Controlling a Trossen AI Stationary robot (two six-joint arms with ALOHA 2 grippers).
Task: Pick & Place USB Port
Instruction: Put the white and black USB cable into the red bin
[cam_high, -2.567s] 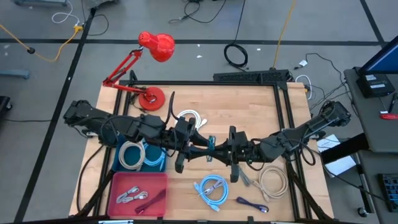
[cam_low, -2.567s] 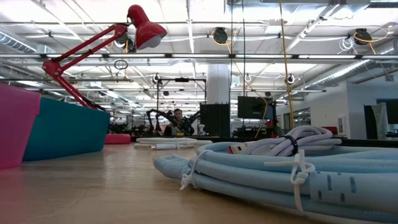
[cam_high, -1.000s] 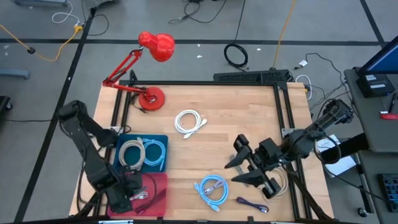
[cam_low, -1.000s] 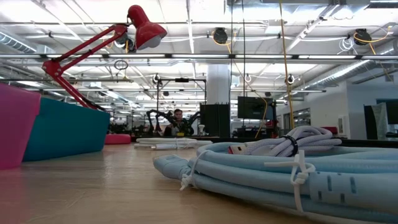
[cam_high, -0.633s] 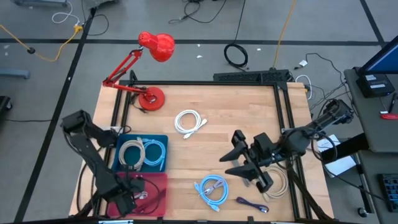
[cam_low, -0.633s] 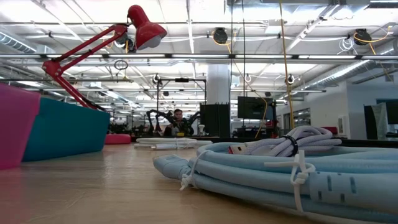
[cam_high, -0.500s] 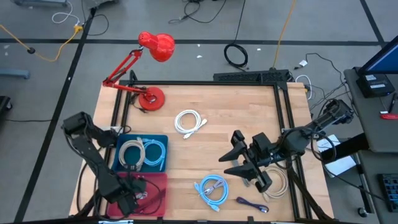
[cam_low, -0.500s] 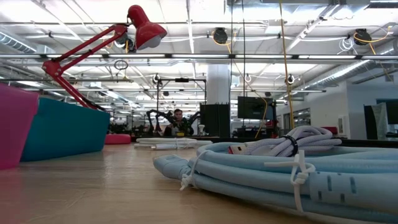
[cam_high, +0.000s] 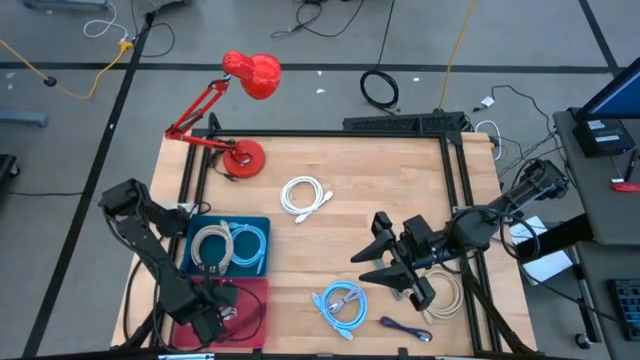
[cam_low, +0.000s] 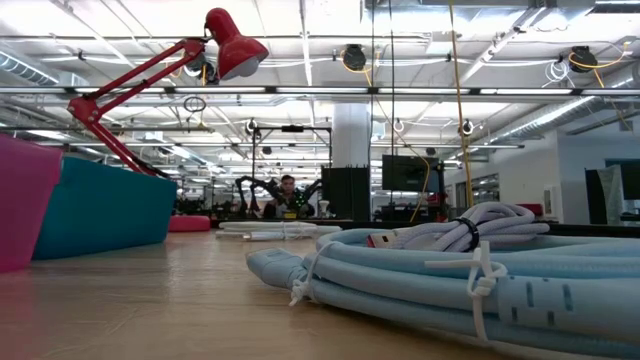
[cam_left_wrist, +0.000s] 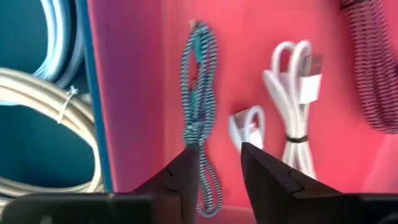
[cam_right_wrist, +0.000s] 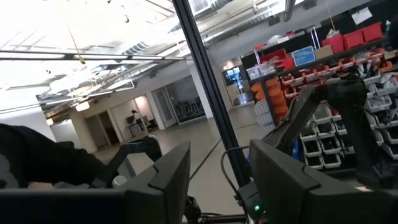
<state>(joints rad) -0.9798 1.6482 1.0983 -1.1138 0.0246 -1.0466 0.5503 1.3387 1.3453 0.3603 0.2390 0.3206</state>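
Observation:
A teal braided USB cable (cam_left_wrist: 199, 87) lies flat on the floor of the pink tray (cam_left_wrist: 137, 93) at the table's near left, beside white USB cables (cam_left_wrist: 292, 106) and a maroon braided one (cam_left_wrist: 373, 74). My left gripper (cam_left_wrist: 217, 154) points down into that tray (cam_high: 255, 292), open, with the teal cable's near end between its fingertips. My right gripper (cam_high: 368, 250) hangs open above the table's right half, near level, with nothing between its fingers (cam_right_wrist: 168, 180). My left gripper comes from above, its fingers on either side of the teal cable's lower end (cam_left_wrist: 208, 186). That end lies on the tray floor close against one finger (cam_left_wrist: 186, 174). Whether the finger touches it, I cannot tell.
A blue tray (cam_high: 262, 228) with coiled cables stands behind the pink one. On the wood lie a white coil (cam_high: 305, 195), a light blue coil (cam_high: 342, 303), a purple cable (cam_high: 405, 328) and a beige coil (cam_high: 440, 295). A red lamp (cam_high: 245, 75) stands at the far left.
My left gripper has moved left and down into the pink tray at the near left. The cables on the table have kept their places.

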